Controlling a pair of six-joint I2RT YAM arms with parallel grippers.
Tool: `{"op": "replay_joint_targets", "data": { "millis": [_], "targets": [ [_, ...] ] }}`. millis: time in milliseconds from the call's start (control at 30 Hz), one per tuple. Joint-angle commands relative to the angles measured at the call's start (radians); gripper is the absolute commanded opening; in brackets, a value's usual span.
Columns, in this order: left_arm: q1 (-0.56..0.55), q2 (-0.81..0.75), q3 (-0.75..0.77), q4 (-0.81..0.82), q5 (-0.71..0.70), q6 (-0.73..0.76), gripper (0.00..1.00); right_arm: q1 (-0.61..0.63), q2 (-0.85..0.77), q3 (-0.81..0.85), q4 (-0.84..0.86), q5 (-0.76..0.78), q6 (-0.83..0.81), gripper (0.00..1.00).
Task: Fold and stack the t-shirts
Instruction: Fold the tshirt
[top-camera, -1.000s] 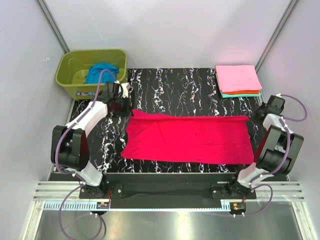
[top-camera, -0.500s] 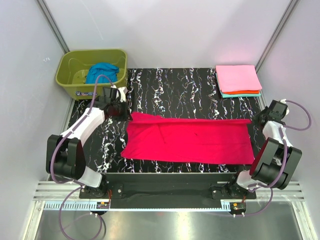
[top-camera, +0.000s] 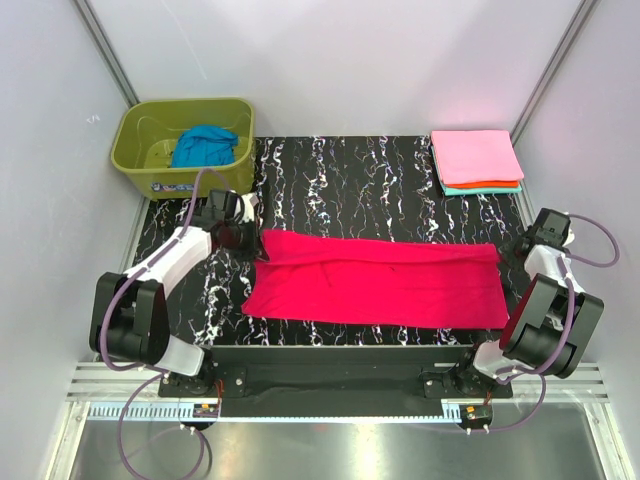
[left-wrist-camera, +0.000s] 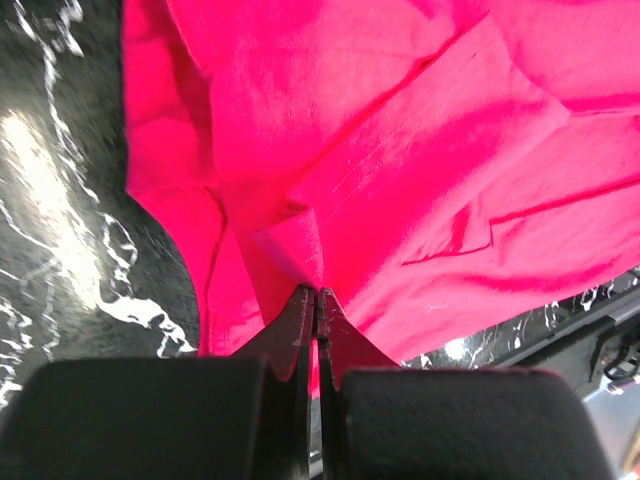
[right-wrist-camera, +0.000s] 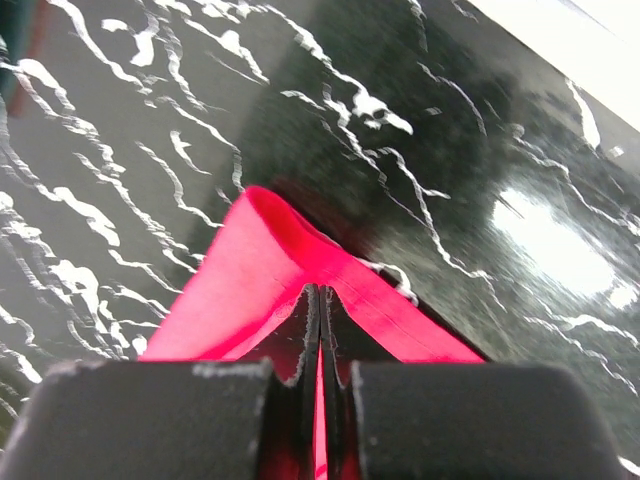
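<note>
Over the last second both arms have drawn toward the near side, bringing the far edge of the crimson-red t-shirt (top-camera: 380, 285) with them, so the red band across the black marbled table (top-camera: 370, 180) is narrower from far to near than it was. The left gripper (top-camera: 243, 237) is pinched tight on the far-left corner of the cloth. Its wrist view shows the jaws closed, with a fold of red fabric caught between them. The right gripper (top-camera: 522, 247) is likewise clamped on the far-right corner, where a thin ridge of cloth rises into its closed jaws. This looks like a lengthwise fold under way, with the far edge still to be laid over the near half.

The olive-green plastic tub (top-camera: 135, 125) at the far left holds one crumpled blue t-shirt (top-camera: 205, 145), so by my reading one shirt is left to fold after this one. At the far right corner lies the finished stack: a light pink t-shirt (top-camera: 475, 155) on top, an orange t-shirt (top-camera: 485, 184) under it and a teal t-shirt (top-camera: 470, 190) at the bottom
</note>
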Motion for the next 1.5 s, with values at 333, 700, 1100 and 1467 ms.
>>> {"op": "replay_joint_targets", "data": {
  "millis": [333,700,1100,1467],
  "targets": [
    [-0.004,-0.088,-0.053,0.031,0.038,-0.064,0.00,-0.023,-0.093,-0.047,-0.062,0.081,0.009,0.00],
    [-0.012,-0.132,-0.112,0.027,-0.004,-0.107,0.00,-0.027,-0.082,-0.079,-0.070,0.103,0.006,0.00],
    [-0.012,-0.170,-0.121,0.012,-0.073,-0.142,0.00,-0.035,-0.139,-0.102,-0.068,0.136,0.006,0.00],
    [-0.025,-0.213,-0.176,0.013,-0.070,-0.182,0.00,-0.038,-0.112,-0.113,-0.085,0.110,0.058,0.02]
  ]
}}
